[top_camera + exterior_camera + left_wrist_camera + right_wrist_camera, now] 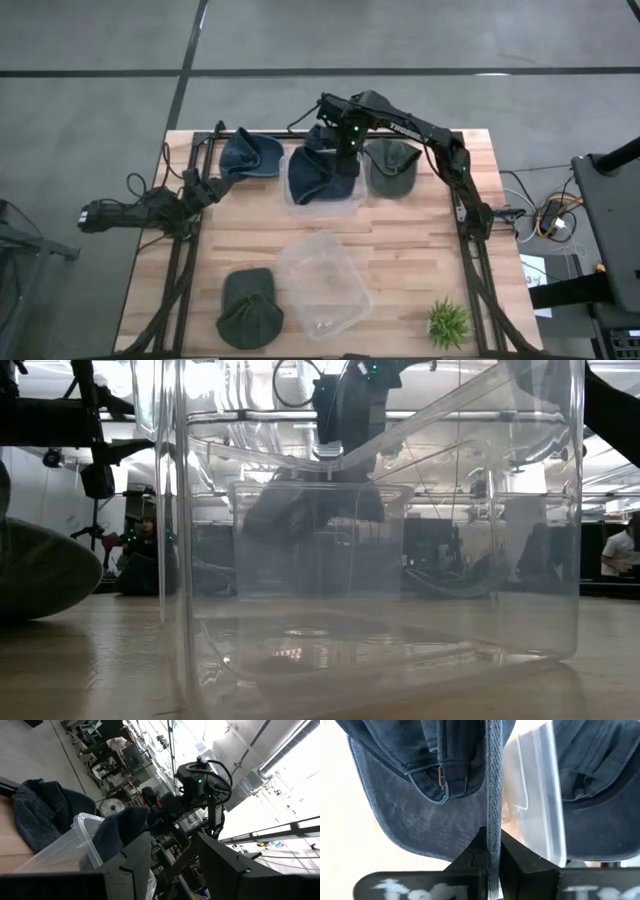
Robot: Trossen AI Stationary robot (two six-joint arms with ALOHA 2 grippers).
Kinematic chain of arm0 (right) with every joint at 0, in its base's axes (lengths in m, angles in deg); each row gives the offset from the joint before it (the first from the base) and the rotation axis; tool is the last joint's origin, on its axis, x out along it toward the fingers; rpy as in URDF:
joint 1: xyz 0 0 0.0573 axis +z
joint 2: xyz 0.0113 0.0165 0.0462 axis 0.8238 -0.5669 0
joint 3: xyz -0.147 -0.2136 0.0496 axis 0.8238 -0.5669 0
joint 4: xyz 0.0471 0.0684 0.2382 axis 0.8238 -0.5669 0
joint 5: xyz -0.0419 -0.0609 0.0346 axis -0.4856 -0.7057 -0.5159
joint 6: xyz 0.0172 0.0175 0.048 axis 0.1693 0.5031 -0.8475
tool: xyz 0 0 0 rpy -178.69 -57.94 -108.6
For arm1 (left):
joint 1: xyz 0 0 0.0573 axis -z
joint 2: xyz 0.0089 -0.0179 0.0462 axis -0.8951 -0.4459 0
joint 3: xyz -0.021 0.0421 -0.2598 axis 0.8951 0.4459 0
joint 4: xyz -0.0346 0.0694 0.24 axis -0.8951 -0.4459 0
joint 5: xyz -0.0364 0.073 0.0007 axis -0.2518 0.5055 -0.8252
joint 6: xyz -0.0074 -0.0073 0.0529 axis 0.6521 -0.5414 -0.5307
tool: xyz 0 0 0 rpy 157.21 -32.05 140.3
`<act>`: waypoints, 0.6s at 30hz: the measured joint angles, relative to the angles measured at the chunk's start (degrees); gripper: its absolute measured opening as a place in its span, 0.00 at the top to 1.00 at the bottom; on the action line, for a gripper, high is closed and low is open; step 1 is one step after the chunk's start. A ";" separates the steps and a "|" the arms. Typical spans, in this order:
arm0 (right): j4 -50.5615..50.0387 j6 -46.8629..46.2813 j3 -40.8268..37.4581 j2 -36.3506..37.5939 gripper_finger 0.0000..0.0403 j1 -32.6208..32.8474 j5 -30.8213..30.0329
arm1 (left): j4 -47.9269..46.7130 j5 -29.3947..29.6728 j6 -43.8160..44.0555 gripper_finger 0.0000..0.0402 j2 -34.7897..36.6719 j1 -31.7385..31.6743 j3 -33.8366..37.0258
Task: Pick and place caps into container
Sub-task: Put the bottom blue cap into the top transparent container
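Observation:
My right gripper [338, 152] reaches to the table's far middle, over a small clear tub [296, 197], and is shut on a navy cap [320, 180] that sits in and over that tub. In the low view this cap [300, 510] shows as a dark shape under the gripper. A second navy cap [250, 155] lies flat left of the tub. One olive cap [392, 167] lies to its right and another [250, 307] near the front edge. My left gripper [207, 188] waits open at the left side. My right gripper pinches a narrow band of the navy cap's fabric [494, 815] between its two fingers, seen edge-on in the right wrist view. The fingers [520, 862] point down from above. The cap's body with its strap buckle [440, 776] hangs below them, beside the tub's wall [540, 795].
A large clear container [345, 262] stands at the near middle and fills the low view [570, 510]. A small green spiky plant [448, 322] stands near the front right corner. Bare wood lies between the two containers. People sit in the room beyond the table.

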 joint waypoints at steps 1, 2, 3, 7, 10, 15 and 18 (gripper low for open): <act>0.00 -0.07 -0.67 0.00 0.97 0.00 0.00 | 0.00 0.00 0.00 0.62 0.00 0.00 0.00; 0.06 -0.23 -1.35 0.00 0.97 0.00 0.00 | 0.00 0.00 0.00 0.62 0.00 0.00 0.00; 0.14 -0.54 -2.12 0.00 0.97 0.00 0.02 | 0.00 0.02 0.00 0.62 0.00 0.00 0.00; 0.46 -0.01 -4.97 0.00 0.95 -0.02 1.32 | 0.00 0.06 0.00 0.62 0.00 0.00 0.00; 1.63 0.48 -6.44 0.00 0.91 0.05 1.57 | 0.00 0.09 0.00 0.62 0.00 0.04 0.02; 3.40 -0.51 -6.74 0.02 0.79 0.24 2.81 | -0.02 0.09 0.02 0.62 0.01 0.04 0.38; 3.39 -1.65 -6.58 0.04 0.69 0.28 2.91 | 0.04 0.09 0.50 0.62 0.02 0.04 0.64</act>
